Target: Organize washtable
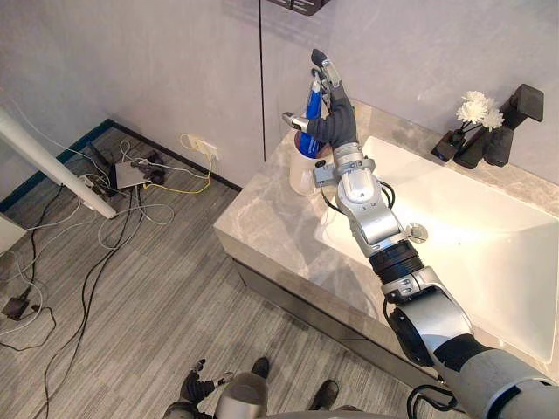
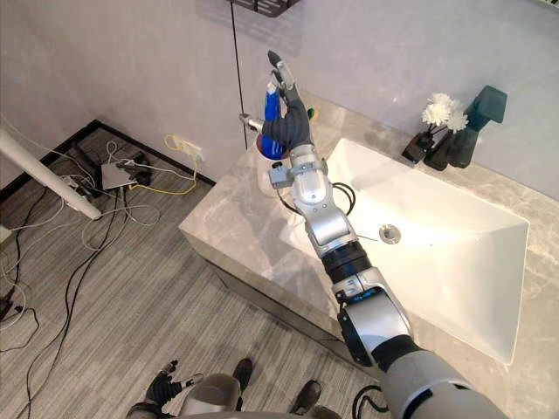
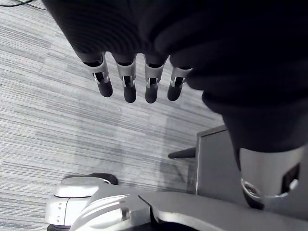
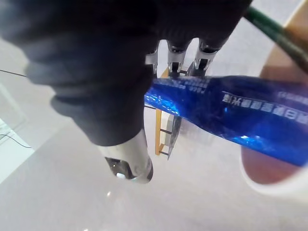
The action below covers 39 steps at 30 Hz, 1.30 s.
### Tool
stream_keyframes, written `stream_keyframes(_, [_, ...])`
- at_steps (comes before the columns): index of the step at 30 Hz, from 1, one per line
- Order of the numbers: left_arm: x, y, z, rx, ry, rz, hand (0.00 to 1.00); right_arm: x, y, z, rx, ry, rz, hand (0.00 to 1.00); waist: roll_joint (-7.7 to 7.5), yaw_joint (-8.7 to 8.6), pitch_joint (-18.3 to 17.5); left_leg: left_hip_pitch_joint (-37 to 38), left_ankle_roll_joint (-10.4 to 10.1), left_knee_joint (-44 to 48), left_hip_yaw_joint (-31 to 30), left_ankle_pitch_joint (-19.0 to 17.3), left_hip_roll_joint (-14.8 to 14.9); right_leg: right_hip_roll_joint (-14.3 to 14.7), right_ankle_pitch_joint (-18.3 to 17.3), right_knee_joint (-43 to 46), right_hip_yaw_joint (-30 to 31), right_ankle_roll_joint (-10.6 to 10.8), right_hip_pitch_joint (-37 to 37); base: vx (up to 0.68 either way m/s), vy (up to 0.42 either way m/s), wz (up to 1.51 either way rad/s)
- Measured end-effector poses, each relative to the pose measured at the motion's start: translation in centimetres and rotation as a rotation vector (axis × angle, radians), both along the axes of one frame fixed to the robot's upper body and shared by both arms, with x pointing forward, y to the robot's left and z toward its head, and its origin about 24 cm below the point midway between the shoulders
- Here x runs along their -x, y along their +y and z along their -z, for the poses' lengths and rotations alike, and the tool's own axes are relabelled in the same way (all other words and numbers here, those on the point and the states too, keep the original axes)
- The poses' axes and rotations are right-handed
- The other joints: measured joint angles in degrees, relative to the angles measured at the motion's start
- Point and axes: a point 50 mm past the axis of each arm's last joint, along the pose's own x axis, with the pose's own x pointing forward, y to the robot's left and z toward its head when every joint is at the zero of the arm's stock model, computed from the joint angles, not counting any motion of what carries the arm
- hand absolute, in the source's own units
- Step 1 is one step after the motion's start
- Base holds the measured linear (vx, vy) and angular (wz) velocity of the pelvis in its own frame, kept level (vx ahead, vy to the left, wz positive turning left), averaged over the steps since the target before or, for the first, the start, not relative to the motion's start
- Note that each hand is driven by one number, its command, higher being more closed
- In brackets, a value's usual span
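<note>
Tube (image 1: 312, 103) in cup (image 1: 301, 179), one each

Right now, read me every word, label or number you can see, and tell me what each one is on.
Blue tube, its end in the white cup: white print runs along its side, too blurred to read.
Nothing else here carries words, numbers or signs that can be read.

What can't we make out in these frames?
1. Whether the right hand touches the blue tube: its dark cover blocks the contact in the eye views, and the right wrist view is too close.
2. Contents of the white cup: behind the hand in the eye views, cut by the wrist view's edge.
3. The dark rack: cut off at the eye views' top edge.
</note>
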Motion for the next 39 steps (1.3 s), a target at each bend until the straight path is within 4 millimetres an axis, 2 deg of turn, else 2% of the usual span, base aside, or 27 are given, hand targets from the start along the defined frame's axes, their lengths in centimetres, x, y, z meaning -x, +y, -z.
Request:
stream_keyframes(12, [0.0, 0.0, 0.0, 0.000, 0.001, 0.003, 0.00, 0.2, 0.2, -0.4, -0.009, -0.016, -0.010, 0.00, -0.02, -0.03, -0.01, 0.90, -0.02, 0.00, 0.64, 0.01, 0.06, 0.01, 0.01, 0.06, 0.58, 0.00, 0.13, 0.00, 0.005, -0.02])
stream_keyframes(20, [0.1, 0.0, 0.0, -0.001, 0.004, 0.002, 0.00, 1.1, 0.4, -1.9, -0.026, -0.088, -0.037, 0.00, -0.09, -0.24, -0.06, 1.89, -0.02, -0.19, 1.07, 0.01, 0.22, 0.11, 0.01, 0.11, 1.06, 0.00, 0.86, -0.02, 0.011, -0.02])
stream_keyframes(23, [0.1, 0.1, 0.0, -0.001, 0.006, 0.003, 0.00, 2.1, 0.4, -3.4, -0.020, -0.162, -0.071, 0.00, -0.17, -0.42, -0.11, 1.94, -0.03, -0.39, 1.39, 0.02, 0.25, 0.11, 0.01, 0.11, 1.37, 0.00, 1.05, -0.03, 0.016, -0.05])
stream_keyframes(25, [0.4, 0.3, 0.1, -0.004, 0.015, 0.002, 0.00, 3.7, 0.1, -5.2, -0.012, -0.268, -0.109, 0.00, -0.62, -1.37, -0.39, 2.10, -0.03, -0.62, 1.59, 0.04, 0.27, 0.10, 0.01, 0.11, 1.52, 0.00, 1.06, -0.02, 0.021, -0.03])
stream_keyframes(27, [0.5, 0.4, 0.1, -0.007, 0.020, -0.001, 0.00, 4.8, -0.4, -6.1, -0.004, -0.344, -0.125, 0.00, -1.04, -1.95, -0.67, 2.23, -0.03, -0.72, 1.79, 0.04, 0.29, 0.10, 0.01, 0.10, 1.69, 0.00, 1.06, 0.02, 0.024, -0.05])
stream_keyframes(28, [0.6, 0.6, 0.1, -0.010, 0.024, -0.001, 0.00, 6.0, -1.2, -6.7, 0.003, -0.409, -0.147, 0.00, -1.44, -2.61, -0.92, 2.80, -0.04, -0.77, 1.97, 0.05, 0.30, 0.10, 0.01, 0.11, 1.79, 0.00, 1.09, 0.04, 0.029, -0.07])
stream_keyframes(30, [0.8, 0.8, 0.1, -0.014, 0.031, -0.001, 0.00, 7.1, -1.9, -7.1, 0.006, -0.464, -0.151, 0.00, -1.82, -3.35, -1.17, 3.00, -0.05, -0.76, 2.44, 0.06, 0.30, 0.08, 0.01, 0.11, 2.13, 0.00, 1.09, 0.02, 0.030, -0.10])
stream_keyframes(32, [0.9, 1.0, 0.2, -0.017, 0.039, 0.000, 0.00, 8.4, -4.0, -7.6, 0.000, -0.530, -0.125, 0.00, -2.27, -4.44, -1.51, 3.11, -0.05, -0.76, 2.65, 0.05, 0.29, 0.05, 0.01, 0.13, 2.39, 0.00, 1.08, -0.02, 0.019, -0.07])
stream_keyframes(34, [1.2, 1.1, 0.3, -0.019, 0.050, -0.001, 0.00, 9.8, -7.2, -8.0, -0.034, -0.597, -0.065, 0.00, -2.53, -5.08, -1.84, 3.39, -0.06, -0.87, 3.00, 0.05, 0.31, 0.05, 0.01, 0.22, 2.79, 0.00, 1.07, -0.02, 0.015, -0.08])
stream_keyframes(35, [1.2, 1.1, 0.3, -0.019, 0.052, -0.002, 0.00, 10.2, -8.2, -8.1, -0.044, -0.614, -0.039, 0.00, -2.52, -5.20, -1.92, 3.55, -0.06, -0.97, 3.22, 0.05, 0.33, 0.05, 0.01, 0.24, 3.05, 0.00, 1.07, -0.03, 0.016, -0.14])
stream_keyframes(37, [1.8, 1.2, 0.5, -0.015, 0.080, -0.003, 0.00, 12.1, -12.3, -8.0, -0.097, -0.678, 0.093, 0.00, -2.42, -6.70, -2.81, 3.73, -0.05, -1.17, 3.68, 0.04, 0.36, 0.04, 0.03, 0.25, 3.43, 0.01, 0.97, -0.03, 0.012, -0.12])
stream_keyframes(38, [2.0, 1.2, 0.6, -0.011, 0.087, -0.002, 0.00, 12.6, -13.4, -7.9, -0.117, -0.689, 0.124, 0.00, -2.33, -6.87, -3.10, 3.88, -0.05, -1.25, 3.93, 0.03, 0.40, 0.06, 0.03, 0.25, 3.64, 0.01, 0.97, -0.03, 0.011, -0.15])
stream_keyframes(39, [2.3, 1.1, 0.7, -0.007, 0.101, -0.003, 0.00, 13.6, -15.2, -7.5, -0.142, -0.705, 0.194, 0.00, -2.11, -7.69, -3.77, 3.88, -0.03, -1.71, 4.35, 0.01, 0.52, 0.15, 0.03, 0.24, 4.14, 0.01, 0.95, -0.05, 0.005, -0.22])
